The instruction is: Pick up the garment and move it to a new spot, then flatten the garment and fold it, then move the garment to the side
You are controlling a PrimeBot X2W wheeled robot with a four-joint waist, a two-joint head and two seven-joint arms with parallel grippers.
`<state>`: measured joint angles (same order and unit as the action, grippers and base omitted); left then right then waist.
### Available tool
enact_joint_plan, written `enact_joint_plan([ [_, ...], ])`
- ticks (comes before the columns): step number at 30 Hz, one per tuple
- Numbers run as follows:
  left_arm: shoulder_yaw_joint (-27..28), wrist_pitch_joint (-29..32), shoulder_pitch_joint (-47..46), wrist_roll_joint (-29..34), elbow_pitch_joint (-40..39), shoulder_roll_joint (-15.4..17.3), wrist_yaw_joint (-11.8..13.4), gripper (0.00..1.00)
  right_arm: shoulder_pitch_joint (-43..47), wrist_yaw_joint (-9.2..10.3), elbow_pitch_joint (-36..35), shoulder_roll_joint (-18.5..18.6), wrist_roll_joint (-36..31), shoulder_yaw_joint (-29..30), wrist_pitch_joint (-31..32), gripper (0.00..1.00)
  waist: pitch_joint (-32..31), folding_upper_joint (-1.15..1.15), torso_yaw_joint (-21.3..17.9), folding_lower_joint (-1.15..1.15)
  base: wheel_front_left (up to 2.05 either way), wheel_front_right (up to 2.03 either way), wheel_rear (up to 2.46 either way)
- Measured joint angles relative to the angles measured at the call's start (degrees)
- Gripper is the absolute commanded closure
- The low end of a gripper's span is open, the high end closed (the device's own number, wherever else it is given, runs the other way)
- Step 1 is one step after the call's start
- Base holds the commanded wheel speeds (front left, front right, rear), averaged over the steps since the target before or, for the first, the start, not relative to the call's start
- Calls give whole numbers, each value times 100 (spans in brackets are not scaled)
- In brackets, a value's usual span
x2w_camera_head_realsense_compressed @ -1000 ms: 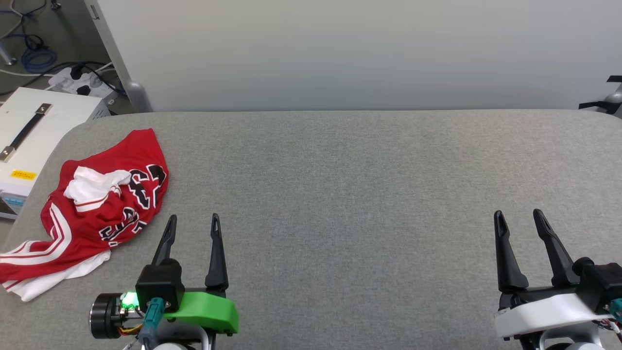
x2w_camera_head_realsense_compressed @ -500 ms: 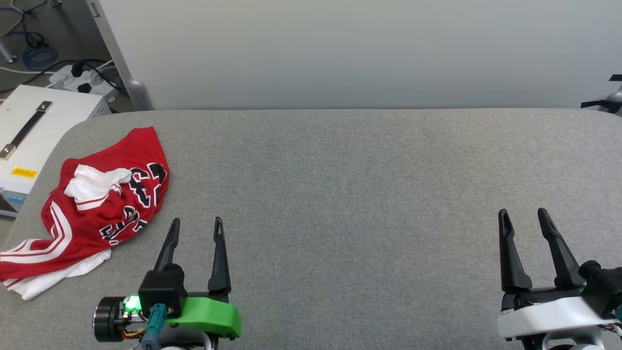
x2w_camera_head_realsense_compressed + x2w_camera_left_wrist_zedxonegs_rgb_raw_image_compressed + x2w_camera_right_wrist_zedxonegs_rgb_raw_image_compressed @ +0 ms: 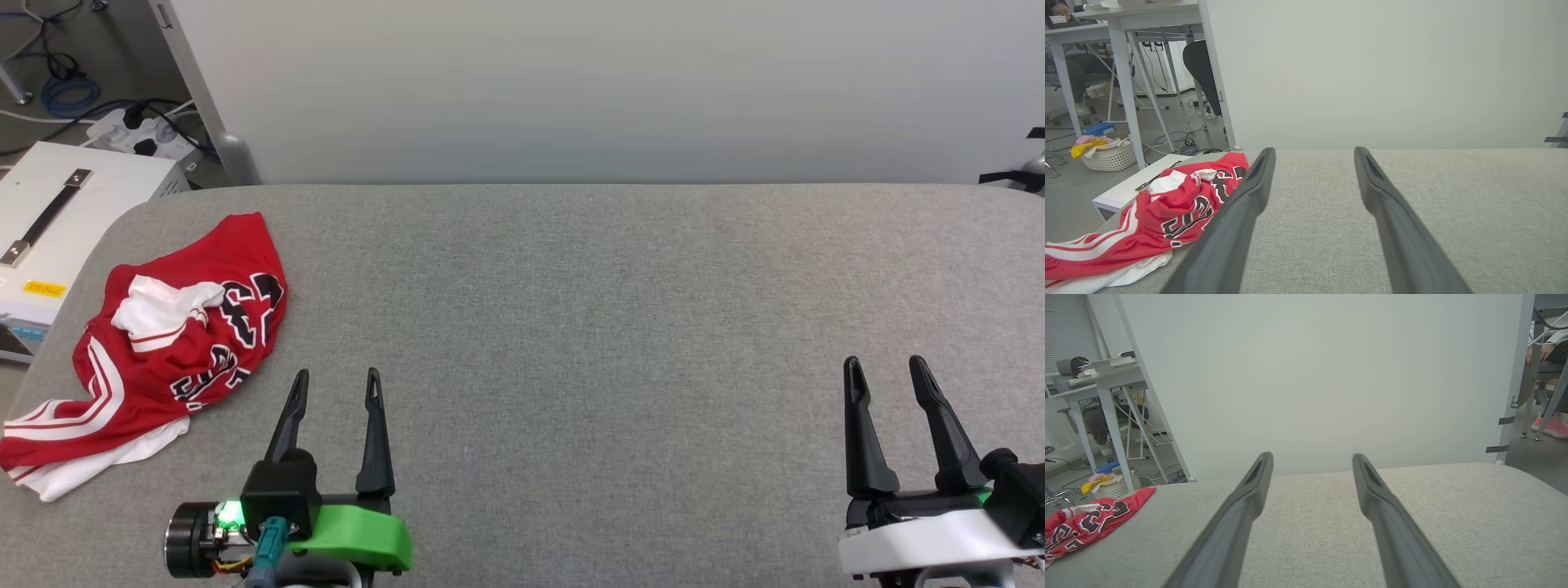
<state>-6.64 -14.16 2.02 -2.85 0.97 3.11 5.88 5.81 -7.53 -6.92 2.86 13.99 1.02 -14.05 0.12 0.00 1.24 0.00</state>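
The garment (image 3: 163, 343), a red jersey with white sleeves and black lettering, lies crumpled at the table's left end, one striped sleeve trailing toward the front-left corner. It also appears as a red heap (image 3: 1167, 216) in the left wrist view and at the far left (image 3: 1081, 524) of the right wrist view. My left gripper (image 3: 337, 380) hovers open just right of the garment, nothing between its fingers. My right gripper (image 3: 884, 365) stands open at the lower right, far from the garment.
The grey fabric-covered table (image 3: 620, 327) ends at a white wall panel behind. A white case with a handle (image 3: 49, 237) sits off the table's left edge, with cables and a power strip (image 3: 139, 135) on the floor. A laundry basket (image 3: 1110, 155) stands on the floor.
Both grippers have drifted slightly down and to the right in the head view, staying open. The garment has not moved on the table.
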Motion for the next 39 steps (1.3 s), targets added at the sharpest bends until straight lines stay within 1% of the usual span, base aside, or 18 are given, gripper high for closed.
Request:
enact_joint_plan([
  [4, -30, -49, 2, -16, 19, -2, 47, 0, 15, 0, 1, 0, 43, 5, -43, 0, -4, 0, 10, 0, 0, 0, 0],
  [26, -32, -51, 22, -16, 101, -7, 51, 0, 57, 0, 1, 0, 57, 15, -43, 0, 12, 0, 88, 0, 0, 0, 0],
  [33, -27, -51, 10, -16, 124, -7, 51, 0, 58, 0, 0, 0, 56, 21, -59, 0, 85, 0, 298, 0, 0, 0, 0],
  [39, -7, -51, -28, -16, 141, -8, 100, 0, 53, 0, -4, -1, 54, 24, -68, 0, 169, 0, 622, 0, 0, 0, 0],
])
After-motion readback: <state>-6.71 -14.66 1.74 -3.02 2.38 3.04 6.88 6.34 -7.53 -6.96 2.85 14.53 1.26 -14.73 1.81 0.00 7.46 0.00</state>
